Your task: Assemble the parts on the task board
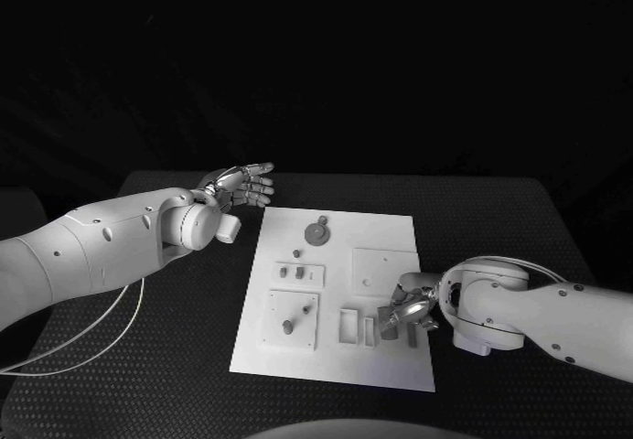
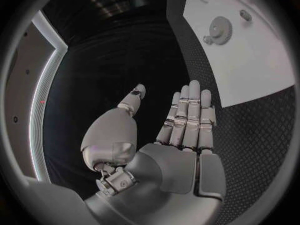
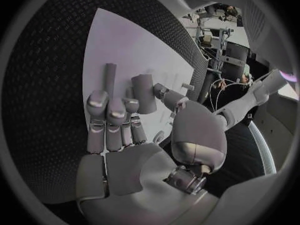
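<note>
Black textured surface (image 1: 158,384) carries a white rectangular task board (image 1: 396,361) at its middle. Off the board's far left corner the left silver hand (image 1: 241,187) hovers, fingers straight and spread, holding nothing. At the board's near right edge the right silver hand (image 1: 412,311) pinches a small grey rectangular block (image 3: 144,93), with other grey parts (image 1: 318,231) scattered across the board.

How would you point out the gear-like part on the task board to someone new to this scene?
Start at the white task board in the middle of the black table. Go to its far edge, nearest the left robot hand, which is raised with fingers apart. The round toothed gear lies there, with a small knob just beyond it; the other parts are blocks and pegs nearer the robot.
</note>
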Action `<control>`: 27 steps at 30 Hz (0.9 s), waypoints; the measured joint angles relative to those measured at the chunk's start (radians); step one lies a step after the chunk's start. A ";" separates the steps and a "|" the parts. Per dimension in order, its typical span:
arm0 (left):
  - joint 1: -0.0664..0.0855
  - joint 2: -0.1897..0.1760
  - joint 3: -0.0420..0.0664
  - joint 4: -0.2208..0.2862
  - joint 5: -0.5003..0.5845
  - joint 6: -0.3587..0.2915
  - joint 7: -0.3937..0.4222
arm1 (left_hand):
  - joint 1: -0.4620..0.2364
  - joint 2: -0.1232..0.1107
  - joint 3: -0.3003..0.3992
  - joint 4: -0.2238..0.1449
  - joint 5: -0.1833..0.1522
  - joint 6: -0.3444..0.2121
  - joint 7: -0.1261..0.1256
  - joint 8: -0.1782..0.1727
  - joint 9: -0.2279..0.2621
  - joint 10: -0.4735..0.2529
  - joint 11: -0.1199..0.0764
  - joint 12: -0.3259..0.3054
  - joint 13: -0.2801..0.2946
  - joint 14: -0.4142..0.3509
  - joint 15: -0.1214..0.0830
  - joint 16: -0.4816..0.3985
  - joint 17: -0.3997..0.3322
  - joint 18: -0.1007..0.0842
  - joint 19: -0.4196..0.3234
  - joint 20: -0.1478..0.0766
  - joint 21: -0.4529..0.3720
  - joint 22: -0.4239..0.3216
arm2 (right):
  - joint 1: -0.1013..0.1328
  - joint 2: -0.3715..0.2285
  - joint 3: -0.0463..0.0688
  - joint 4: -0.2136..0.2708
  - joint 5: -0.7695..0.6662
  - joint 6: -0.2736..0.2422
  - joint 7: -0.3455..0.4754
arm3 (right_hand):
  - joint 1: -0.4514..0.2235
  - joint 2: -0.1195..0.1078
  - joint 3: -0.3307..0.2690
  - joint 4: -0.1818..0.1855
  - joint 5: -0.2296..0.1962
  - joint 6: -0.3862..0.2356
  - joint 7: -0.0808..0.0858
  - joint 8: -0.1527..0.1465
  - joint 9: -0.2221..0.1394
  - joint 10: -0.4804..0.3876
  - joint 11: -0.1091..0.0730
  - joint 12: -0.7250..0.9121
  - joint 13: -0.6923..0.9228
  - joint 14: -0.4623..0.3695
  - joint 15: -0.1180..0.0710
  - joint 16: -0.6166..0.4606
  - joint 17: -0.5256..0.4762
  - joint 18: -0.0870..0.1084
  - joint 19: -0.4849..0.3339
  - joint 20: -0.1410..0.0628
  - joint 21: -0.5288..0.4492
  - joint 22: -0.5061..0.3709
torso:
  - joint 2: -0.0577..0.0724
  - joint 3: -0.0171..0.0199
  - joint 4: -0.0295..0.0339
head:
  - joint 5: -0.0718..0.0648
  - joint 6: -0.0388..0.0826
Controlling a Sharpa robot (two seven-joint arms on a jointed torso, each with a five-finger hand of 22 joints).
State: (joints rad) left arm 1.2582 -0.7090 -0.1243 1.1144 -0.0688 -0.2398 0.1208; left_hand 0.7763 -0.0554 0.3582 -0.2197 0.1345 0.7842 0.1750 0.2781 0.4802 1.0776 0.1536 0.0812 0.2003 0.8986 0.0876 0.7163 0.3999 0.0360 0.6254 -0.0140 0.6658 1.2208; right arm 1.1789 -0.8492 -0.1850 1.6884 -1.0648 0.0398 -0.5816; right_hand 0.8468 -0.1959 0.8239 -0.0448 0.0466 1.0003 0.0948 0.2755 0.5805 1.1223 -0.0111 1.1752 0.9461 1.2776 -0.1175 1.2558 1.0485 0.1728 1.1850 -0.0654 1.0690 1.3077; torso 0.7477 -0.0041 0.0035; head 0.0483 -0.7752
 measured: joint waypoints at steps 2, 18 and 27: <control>0.000 0.000 0.000 -0.001 0.000 0.000 -0.001 | 0.000 0.000 0.000 0.000 0.000 0.000 0.000 0.000 0.000 0.000 0.000 0.000 0.000 0.000 0.000 0.000 0.000 0.000 0.000 0.000 0.000 0.001 | 0.006 0.000 0.000 0.000 0.044 -0.006 -0.002 | -0.008 0.008 0.000 -0.006 0.000 0.002 0.002 0.000 0.001 0.002 -0.002 -0.004 0.000 0.000 0.000 -0.006 0.001 0.002 -0.001 0.001 0.000 0.000 | 0.000 0.0000 0.0001 | 0.000 0.001; 0.000 0.002 0.000 -0.003 0.000 0.000 -0.004 | 0.000 0.000 0.000 0.000 0.000 0.000 0.000 0.000 0.000 0.000 0.000 0.000 -0.001 0.000 0.000 0.000 0.002 0.000 0.000 0.000 0.000 0.002 | 0.042 0.056 -0.001 -0.019 0.340 -0.014 -0.025 | -0.034 0.033 -0.012 -0.026 0.000 0.002 0.002 -0.001 0.003 0.001 -0.001 -0.006 0.000 -0.002 0.002 -0.011 0.007 0.013 -0.005 0.012 0.003 0.000 | 0.000 -0.0025 0.0003 | 0.004 0.000; 0.001 0.006 0.000 -0.003 0.000 0.000 -0.008 | 0.000 0.000 0.000 0.000 0.000 0.000 0.000 0.004 -0.001 0.000 0.000 0.000 -0.001 0.000 0.000 0.000 0.004 0.000 0.000 0.000 0.000 0.003 | 0.046 0.094 -0.010 -0.038 0.351 -0.012 -0.031 | -0.065 0.030 -0.019 -0.033 0.000 0.004 0.004 -0.001 0.002 0.002 -0.001 -0.010 0.002 0.002 0.005 -0.015 0.013 0.015 -0.008 0.015 0.003 0.000 | 0.000 -0.0024 0.0006 | 0.001 -0.002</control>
State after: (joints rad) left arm 1.2593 -0.7031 -0.1243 1.1114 -0.0687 -0.2394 0.1130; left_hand 0.7763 -0.0553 0.3582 -0.2197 0.1345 0.7842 0.1750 0.2819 0.4796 1.0776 0.1535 0.0812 0.1995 0.8986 0.0876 0.7163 0.4034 0.0359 0.6254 -0.0140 0.6658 1.2235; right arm 1.2246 -0.7548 -0.1948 1.6508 -0.7142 0.0275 -0.6128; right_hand 0.7817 -0.1659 0.8047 -0.0776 0.0463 1.0040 0.0986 0.2748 0.5830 1.1238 -0.0125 1.1653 0.9485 1.2792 -0.1126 1.2411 1.0613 0.1882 1.1770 -0.0501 1.0724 1.3077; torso 0.7474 -0.0065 0.0041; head 0.0496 -0.7771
